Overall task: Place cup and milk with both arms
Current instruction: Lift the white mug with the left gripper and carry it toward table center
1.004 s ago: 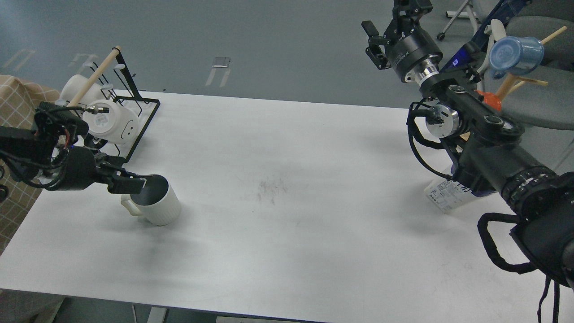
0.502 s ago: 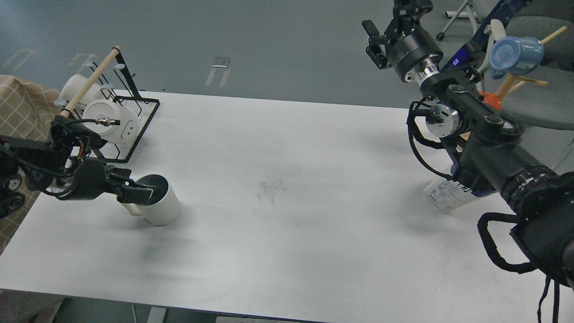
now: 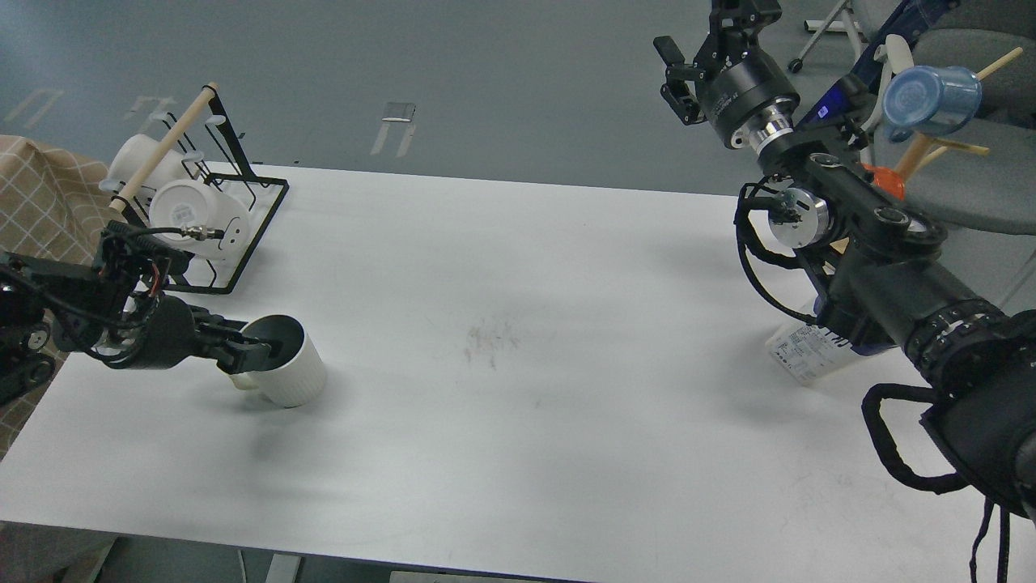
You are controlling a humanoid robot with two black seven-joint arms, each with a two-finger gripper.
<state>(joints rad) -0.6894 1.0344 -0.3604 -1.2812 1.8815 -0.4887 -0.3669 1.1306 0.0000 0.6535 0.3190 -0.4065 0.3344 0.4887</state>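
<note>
Dropping lower since the earlier frames, the left gripper is now sitting at the near-left rim of the white ribbed mug, its dark fingers overlapping the rim and the dark grey interior. The mug itself is standing where it stood before, upright on the white table, with its loop handle poking out just below the fingers. Those fingers are closing on the rim, merging into one dark shape. The right gripper is hanging high beyond the far table edge, unchanged from a second ago, with its fingers spread apart and holding nothing.

Well below and behind that gripper, the milk carton is showing only its white printed lower corner; the right arm's thick black links are covering the rest, so its top and cap are hidden. The right arm is being cut off by the frame's right edge, and the left arm by the left edge.

Behind the left gripper, a black wire rack is holding smooth white mugs and a wooden dowel. Right of the right gripper, a blue plastic cup is hanging on a wooden peg, with an orange cup partly hidden below it. Faint grey scuffs are marking the table's middle, and grey floor is stretching beyond.
</note>
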